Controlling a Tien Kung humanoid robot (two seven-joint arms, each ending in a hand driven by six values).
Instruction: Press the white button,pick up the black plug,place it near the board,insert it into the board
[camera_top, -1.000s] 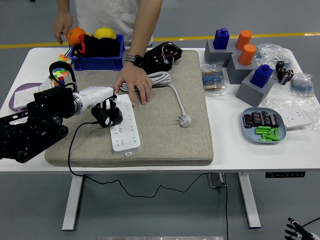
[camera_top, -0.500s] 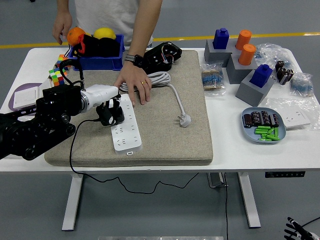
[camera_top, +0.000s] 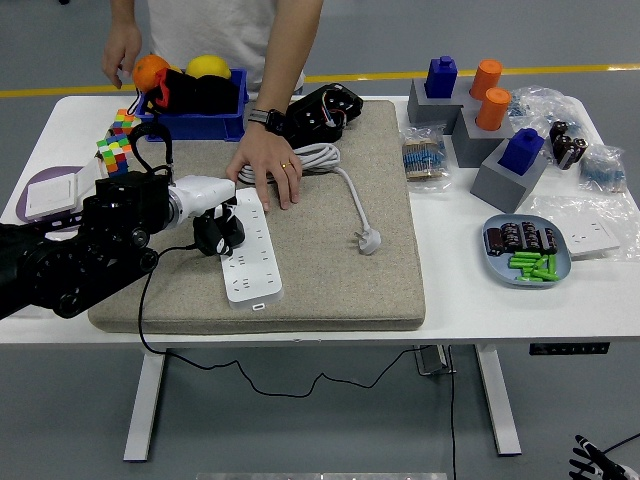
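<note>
Fingers of the left hand (camera_top: 212, 222) clamp the black plug (camera_top: 222, 233) touching the power strip (camera_top: 250, 255), whose long axis runs twelve-to-six.

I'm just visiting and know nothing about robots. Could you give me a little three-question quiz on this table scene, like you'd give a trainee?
1. True or false: the robot's left hand holds the black plug at the white power strip.
2. Where does the person's hand rest? A) on the far end of the power strip; B) on the blue tray of green parts; C) on the colour cube.
3. Fill in: the loose white plug lies on the grey ____.

Key: 1 true; 2 A; 3 mat.
</note>
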